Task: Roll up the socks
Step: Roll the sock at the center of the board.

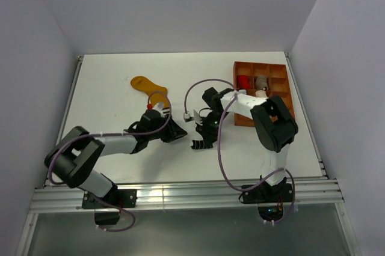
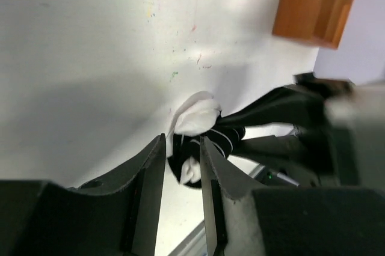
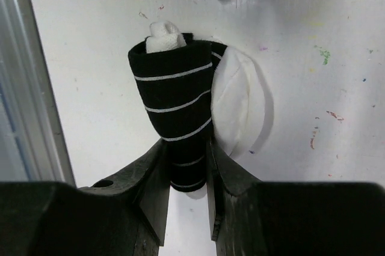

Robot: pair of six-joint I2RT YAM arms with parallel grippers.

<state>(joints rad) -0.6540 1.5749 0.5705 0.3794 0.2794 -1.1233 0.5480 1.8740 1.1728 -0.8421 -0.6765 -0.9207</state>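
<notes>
The black-and-white striped sock point(image 3: 177, 88) is rolled into a tube, with its white toe point(image 3: 237, 106) spread beside it on the table. My right gripper point(image 3: 186, 143) is shut on the near end of this roll. In the left wrist view the same sock point(image 2: 204, 133) lies just past my left gripper point(image 2: 183, 139), which stands open with its tips on either side of the sock's edge. In the top view both grippers, left point(image 1: 179, 133) and right point(image 1: 206, 128), meet at this sock point(image 1: 201, 143) in mid-table. The mustard-orange sock point(image 1: 145, 85) lies flat further back on the left, untouched.
An orange wooden compartment box point(image 1: 274, 97) sits at the back right and holds a red bundle point(image 1: 243, 82) and a grey bundle point(image 1: 261, 80). Its corner point(image 2: 310, 3) shows in the left wrist view. The metal rail of the table's near edge point(image 3: 30, 100) runs close to the sock.
</notes>
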